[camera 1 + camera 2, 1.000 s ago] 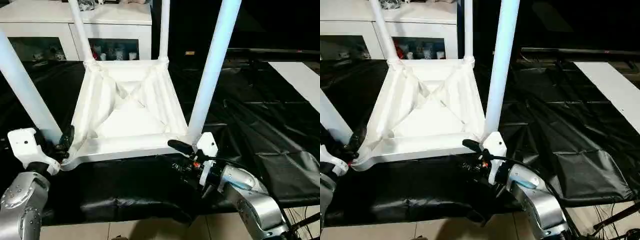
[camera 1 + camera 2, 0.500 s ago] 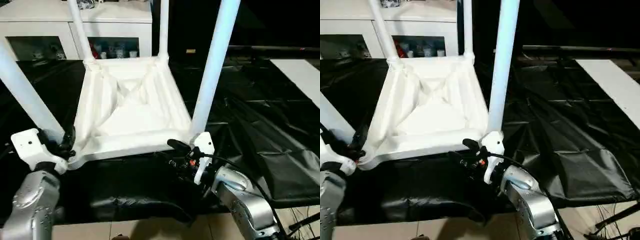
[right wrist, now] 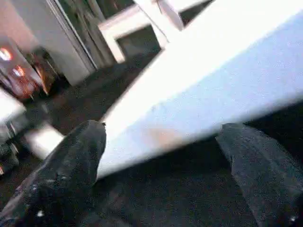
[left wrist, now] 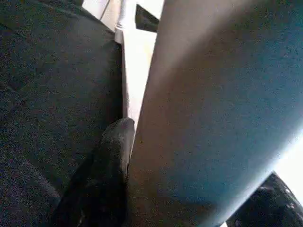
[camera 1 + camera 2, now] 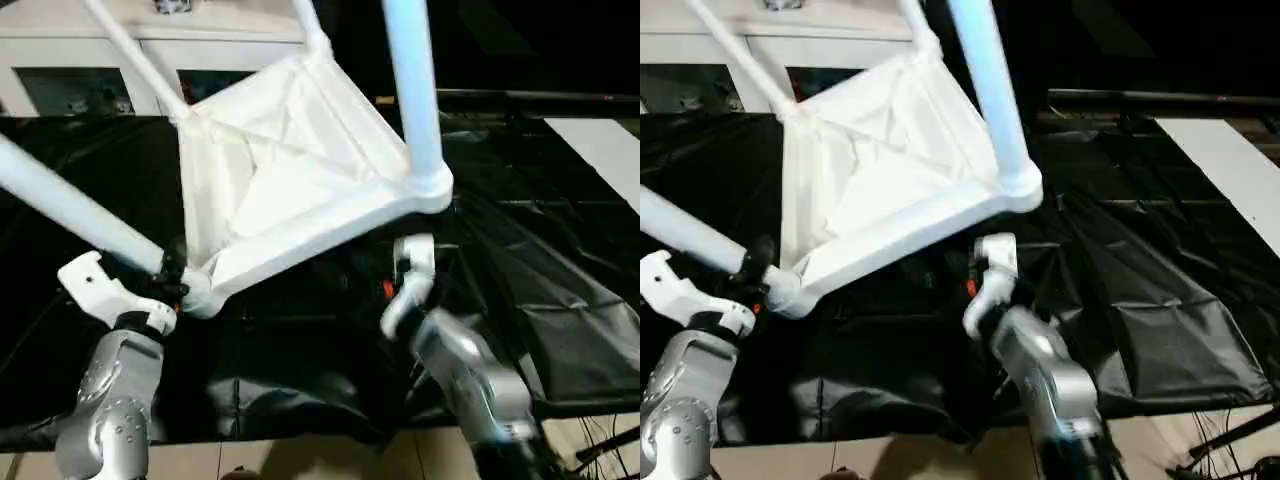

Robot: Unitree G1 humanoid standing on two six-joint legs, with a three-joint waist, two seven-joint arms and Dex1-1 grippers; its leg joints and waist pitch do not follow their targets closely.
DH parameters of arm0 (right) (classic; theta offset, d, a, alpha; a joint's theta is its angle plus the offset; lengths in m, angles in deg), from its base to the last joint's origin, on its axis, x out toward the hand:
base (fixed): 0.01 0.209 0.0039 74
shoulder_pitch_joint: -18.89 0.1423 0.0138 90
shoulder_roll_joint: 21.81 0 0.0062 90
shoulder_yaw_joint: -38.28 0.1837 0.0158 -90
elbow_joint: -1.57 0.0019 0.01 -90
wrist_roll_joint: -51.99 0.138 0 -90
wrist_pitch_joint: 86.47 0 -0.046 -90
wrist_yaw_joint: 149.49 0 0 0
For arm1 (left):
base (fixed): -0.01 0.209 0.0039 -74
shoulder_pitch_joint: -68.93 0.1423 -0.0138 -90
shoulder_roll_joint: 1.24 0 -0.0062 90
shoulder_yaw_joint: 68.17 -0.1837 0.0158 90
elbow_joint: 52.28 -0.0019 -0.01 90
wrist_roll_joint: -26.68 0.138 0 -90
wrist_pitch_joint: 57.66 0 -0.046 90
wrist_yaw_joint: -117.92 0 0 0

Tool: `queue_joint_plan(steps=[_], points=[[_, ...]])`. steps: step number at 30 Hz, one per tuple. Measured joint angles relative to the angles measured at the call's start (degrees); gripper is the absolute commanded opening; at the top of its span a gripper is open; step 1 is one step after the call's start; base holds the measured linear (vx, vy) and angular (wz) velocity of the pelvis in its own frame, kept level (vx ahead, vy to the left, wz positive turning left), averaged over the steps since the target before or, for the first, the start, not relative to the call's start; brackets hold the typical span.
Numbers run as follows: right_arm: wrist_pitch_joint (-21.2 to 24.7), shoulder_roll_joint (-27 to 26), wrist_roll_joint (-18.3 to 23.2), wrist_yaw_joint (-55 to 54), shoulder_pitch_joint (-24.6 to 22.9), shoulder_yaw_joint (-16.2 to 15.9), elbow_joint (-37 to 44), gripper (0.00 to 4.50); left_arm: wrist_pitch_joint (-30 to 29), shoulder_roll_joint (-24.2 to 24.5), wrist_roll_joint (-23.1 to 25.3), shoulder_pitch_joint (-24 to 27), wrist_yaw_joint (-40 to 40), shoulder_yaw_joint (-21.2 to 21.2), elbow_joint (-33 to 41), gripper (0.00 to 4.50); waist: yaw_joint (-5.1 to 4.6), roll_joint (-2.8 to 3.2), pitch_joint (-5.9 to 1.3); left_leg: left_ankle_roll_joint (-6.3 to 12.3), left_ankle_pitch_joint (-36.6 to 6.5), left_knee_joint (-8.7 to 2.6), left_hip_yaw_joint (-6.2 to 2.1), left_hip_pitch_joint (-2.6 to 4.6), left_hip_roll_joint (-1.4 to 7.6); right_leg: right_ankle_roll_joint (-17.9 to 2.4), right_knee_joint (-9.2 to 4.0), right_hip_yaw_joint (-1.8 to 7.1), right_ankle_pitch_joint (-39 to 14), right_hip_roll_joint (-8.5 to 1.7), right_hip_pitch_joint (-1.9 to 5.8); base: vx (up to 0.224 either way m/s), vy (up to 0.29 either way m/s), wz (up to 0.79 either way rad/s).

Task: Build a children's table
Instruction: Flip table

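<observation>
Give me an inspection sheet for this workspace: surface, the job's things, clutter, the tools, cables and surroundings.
Surface: black-sheeted work table, wrinkled.
Job's things: white plastic children's table, upside down with its ribbed underside showing, tilted, right near corner raised; white tube legs fitted in the corner sockets.
Clutter: nothing seen.
Tools: left tool shut on the near-left white leg; right tool open beneath the tabletop edge.
Cables: some at the floor, lower right.
Surroundings: white cabinet with glass doors behind.

the head views are dim, the black sheet (image 5: 560, 300) swallowing light while the white tabletop (image 5: 290, 170) glares, nearly washed out. the right forearm (image 5: 470, 375) smears with motion blur. both wrist views are soft (too close to focus), with bluish shading.
</observation>
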Motion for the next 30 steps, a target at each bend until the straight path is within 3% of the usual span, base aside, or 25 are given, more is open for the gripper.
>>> queue_joint_plan(steps=[14,26,30], points=[[-0.2,-7.2,4.6,-8.9,9.8,8.9,-12.7,4.5,-0.5,-1.1,0.2,-0.9,0.1,-1.2,-0.2,2.23,0.02,-0.03,-0.01,0.0,0.0,0.16,0.01,-0.36,0.01,-0.2,0.03,-0.06,0.1,-0.04,-0.16,0.0,0.0,0.0],[-3.9,-6.4,10.9,-13.9,17.6,17.5,-25.3,4.5,-1.8,-0.3,1.3,0.1,-1.5,-4.1,1.0,2.23,0.07,-0.05,-0.04,-0.01,0.0,0.23,0.02,-0.34,0.01,-0.2,0.14,-0.05,0.1,-0.07,-0.15,0.0,0.0,0.0],[-5.2,-6.3,11.8,-14.0,18.7,18.7,-27.7,4.5,-2.3,0.2,1.5,1.0,-2.5,-4.6,2.0,2.23,-0.07,-0.06,-0.04,-0.01,0.0,0.23,0.05,-0.35,0.02,-0.2,0.17,-0.05,0.1,-0.06,-0.15,0.0,0.0,0.0]])
